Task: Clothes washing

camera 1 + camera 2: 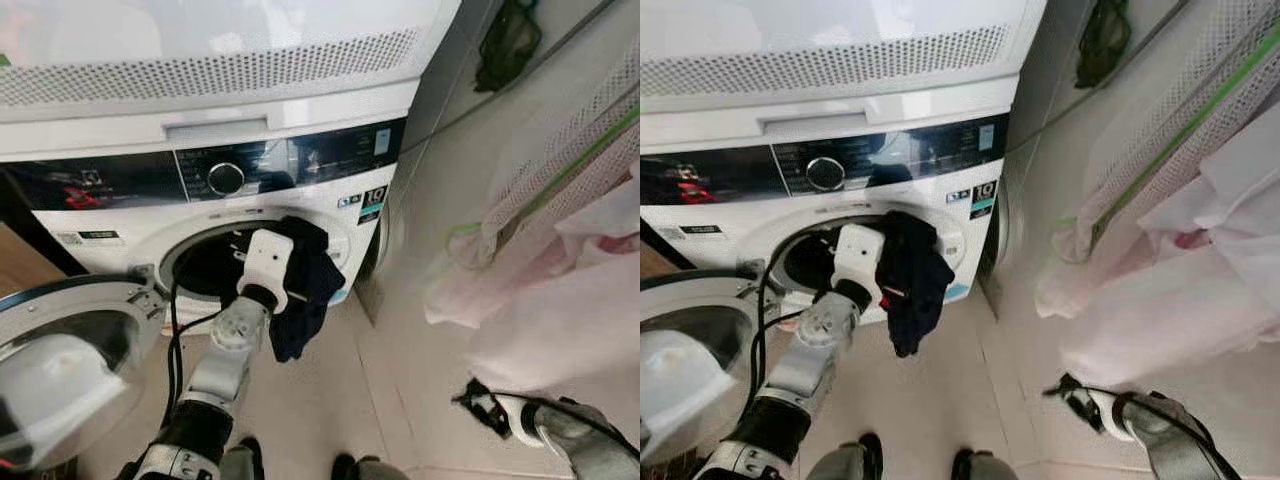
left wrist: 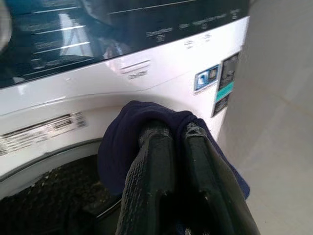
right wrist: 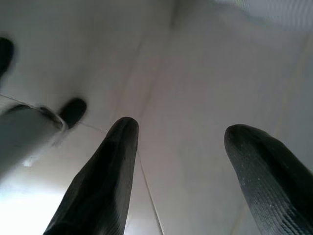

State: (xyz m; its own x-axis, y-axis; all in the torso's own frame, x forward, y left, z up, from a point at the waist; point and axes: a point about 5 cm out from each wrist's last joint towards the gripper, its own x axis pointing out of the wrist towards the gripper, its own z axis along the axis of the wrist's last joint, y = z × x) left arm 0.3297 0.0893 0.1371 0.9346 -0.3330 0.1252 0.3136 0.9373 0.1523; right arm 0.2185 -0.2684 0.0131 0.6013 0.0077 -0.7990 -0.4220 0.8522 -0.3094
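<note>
Now left gripper (image 2: 178, 132) pinches dark garment (image 1: 305, 290), hanging vertically.

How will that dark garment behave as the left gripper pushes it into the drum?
Probably floppy: the dark garment droops below the left gripper, which is shut on it. The hanging tail may snag the drum opening. Likely light.

On the washing machine (image 1: 120, 235) before me, I can read only a "10" on the sticker (image 1: 374, 197) on its white front, at about three o'clock from the control dial (image 1: 226, 178). The small print on the dark control panel (image 2: 146, 34), the white label (image 2: 41, 131) above the drum opening and the other stickers is too blurred to read
</note>
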